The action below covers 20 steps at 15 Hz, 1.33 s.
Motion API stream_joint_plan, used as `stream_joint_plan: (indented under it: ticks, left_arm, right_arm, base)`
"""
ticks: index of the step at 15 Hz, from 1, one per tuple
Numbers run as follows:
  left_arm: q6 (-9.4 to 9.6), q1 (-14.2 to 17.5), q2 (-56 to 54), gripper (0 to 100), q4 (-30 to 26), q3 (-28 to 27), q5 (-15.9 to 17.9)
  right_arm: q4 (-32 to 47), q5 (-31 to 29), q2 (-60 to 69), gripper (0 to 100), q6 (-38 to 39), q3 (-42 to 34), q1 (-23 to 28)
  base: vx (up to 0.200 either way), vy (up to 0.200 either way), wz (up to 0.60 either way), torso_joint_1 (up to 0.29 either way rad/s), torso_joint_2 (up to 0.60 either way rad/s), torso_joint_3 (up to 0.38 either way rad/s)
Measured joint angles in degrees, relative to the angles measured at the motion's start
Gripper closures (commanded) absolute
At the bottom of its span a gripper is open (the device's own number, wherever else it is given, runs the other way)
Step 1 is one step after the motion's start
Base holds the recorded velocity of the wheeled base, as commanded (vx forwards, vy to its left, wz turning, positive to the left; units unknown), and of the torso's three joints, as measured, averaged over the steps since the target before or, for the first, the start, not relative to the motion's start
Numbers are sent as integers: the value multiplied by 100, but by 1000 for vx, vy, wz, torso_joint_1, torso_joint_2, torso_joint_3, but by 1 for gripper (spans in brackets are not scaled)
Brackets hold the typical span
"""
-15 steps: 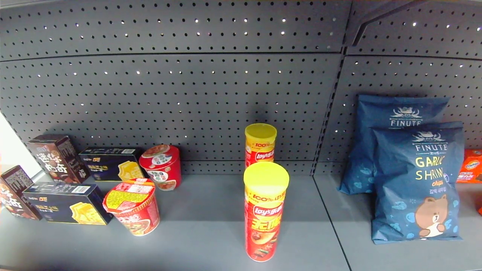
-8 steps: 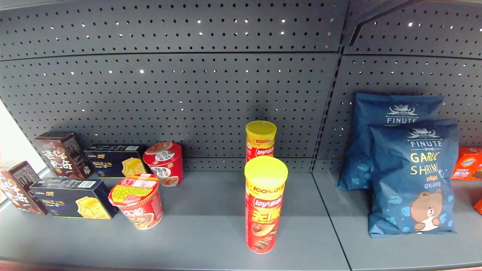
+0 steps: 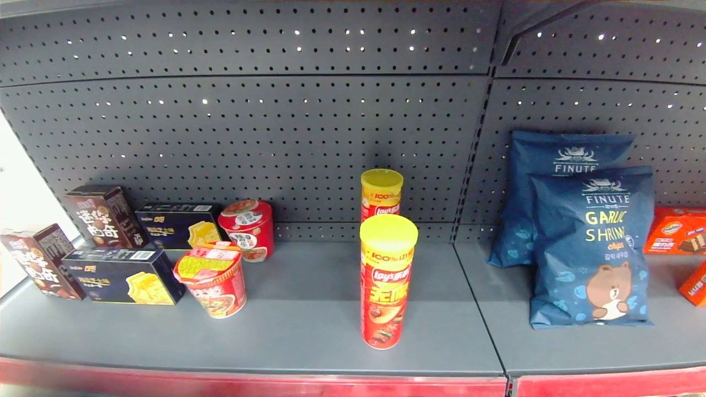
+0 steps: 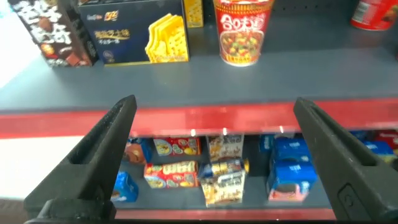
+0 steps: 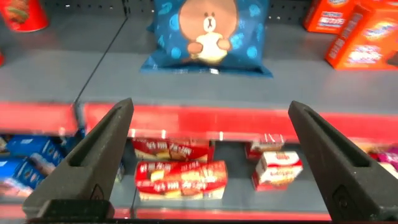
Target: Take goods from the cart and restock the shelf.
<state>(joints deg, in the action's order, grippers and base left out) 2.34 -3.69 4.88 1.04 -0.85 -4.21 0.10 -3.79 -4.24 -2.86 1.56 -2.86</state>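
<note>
Plainly empty, fingers spread wide, the black left gripper (image 4: 214, 104) hangs before the grey metal shelf (image 4: 280, 81), facing a red paper noodle cup (image 4: 242, 31). The black right gripper (image 5: 211, 107), likewise spread, faces a dark blue bear-printed chip bag (image 5: 208, 34). A tall red yellow-lidded chip can (image 3: 386, 298) stands between them.

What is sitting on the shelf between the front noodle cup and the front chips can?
Nothing: in the head view, the grey shelf board between the front noodle cup and the front chips can is bare.
</note>
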Motion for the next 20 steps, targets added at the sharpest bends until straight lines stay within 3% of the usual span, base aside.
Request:
stream_joint_plan:
  ticks: [7, 12, 20]
  left_arm:
    - [59, 0, 0, 0, 5, 0, 0]
    - [-169, 1, 2, 0, 7, 6, -9]
    - [-155, 0, 5, 0, 9, 6, -9]
  right_arm:
    - [0, 0, 0, 0, -11, 1, 0]
    - [0, 0, 0, 0, -9, 1, 0]
    - [0, 0, 0, 0, -15, 0, 0]
  base:
    - [0, 0, 0, 0, 0, 0]
    - [40, 0, 0, 0, 0, 2]
    - [0, 0, 0, 0, 0, 0]
